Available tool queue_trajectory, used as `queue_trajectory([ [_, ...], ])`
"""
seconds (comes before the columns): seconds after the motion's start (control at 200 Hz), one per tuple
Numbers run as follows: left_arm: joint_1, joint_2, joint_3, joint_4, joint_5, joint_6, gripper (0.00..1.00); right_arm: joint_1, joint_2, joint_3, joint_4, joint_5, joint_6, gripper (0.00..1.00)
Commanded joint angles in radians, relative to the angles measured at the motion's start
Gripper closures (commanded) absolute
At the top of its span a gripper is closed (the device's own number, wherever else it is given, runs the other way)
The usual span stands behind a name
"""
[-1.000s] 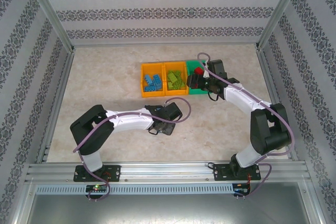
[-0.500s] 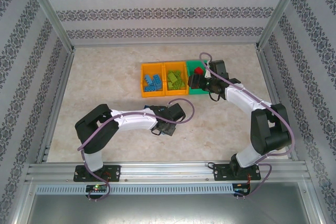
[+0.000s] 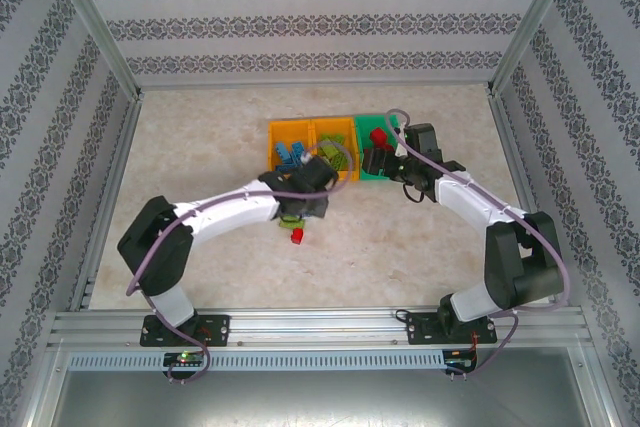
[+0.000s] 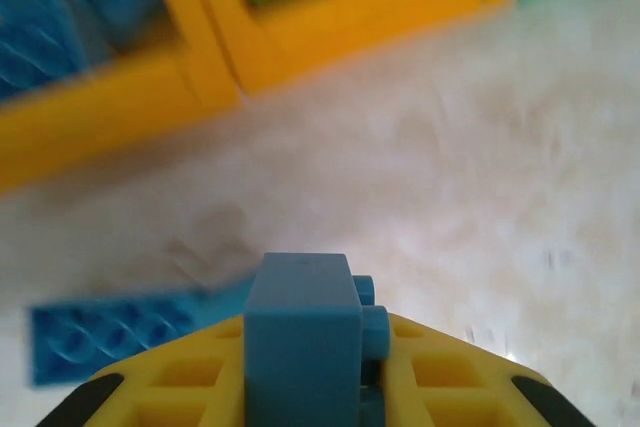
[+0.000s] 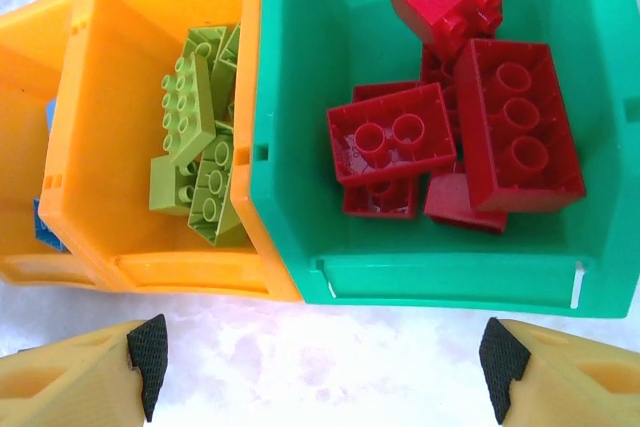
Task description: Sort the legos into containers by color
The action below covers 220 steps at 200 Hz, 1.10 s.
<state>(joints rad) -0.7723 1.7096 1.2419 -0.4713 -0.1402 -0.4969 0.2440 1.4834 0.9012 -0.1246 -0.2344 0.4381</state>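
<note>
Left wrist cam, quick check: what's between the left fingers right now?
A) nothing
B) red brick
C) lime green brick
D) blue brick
D: in the left wrist view a blue brick sits clamped between the left gripper and its yellow fingers, studs pointing right.

No readable text, no labels or brands, no numbers or signs

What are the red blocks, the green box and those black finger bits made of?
The red legos look like hard glossy plastic: light glints off their studs. The green bin seems smooth moulded plastic too, slightly duller. The black pads on the right gripper look matte and grainy, maybe foam or rubber.
</note>
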Motion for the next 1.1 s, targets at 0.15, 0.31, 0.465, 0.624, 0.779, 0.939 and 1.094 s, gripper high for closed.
queue_trajectory([
  [0.15, 0.218, 0.103, 0.195, -0.001, 0.058, 0.080, 0.77, 0.003, -0.031, -0.075, 0.069, -0.044, -0.007, 0.16],
  [0.31, 0.285, 0.228, 0.333, -0.017, 0.077, 0.108, 0.77, 0.038, -0.024, -0.090, 0.077, -0.062, -0.031, 0.20],
  [0.465, 0.327, 0.339, 0.463, -0.051, 0.092, 0.121, 0.72, 0.132, -0.021, -0.095, 0.067, -0.026, -0.119, 0.20],
  [0.624, 0.353, 0.384, 0.521, -0.064, 0.075, 0.101, 0.64, 0.251, 0.016, -0.078, 0.040, 0.044, -0.129, 0.19],
  [0.779, 0.355, 0.358, 0.503, -0.055, 0.065, 0.090, 0.45, 0.381, 0.069, -0.065, 0.066, 0.089, -0.121, 0.17],
  [0.939, 0.354, 0.269, 0.410, -0.016, 0.089, 0.077, 0.30, 0.481, 0.142, -0.005, 0.048, 0.090, -0.154, 0.17],
  [1.094, 0.355, 0.117, 0.236, 0.054, 0.086, 0.060, 0.13, 0.560, 0.143, -0.033, 0.088, 0.083, -0.169, 0.15],
])
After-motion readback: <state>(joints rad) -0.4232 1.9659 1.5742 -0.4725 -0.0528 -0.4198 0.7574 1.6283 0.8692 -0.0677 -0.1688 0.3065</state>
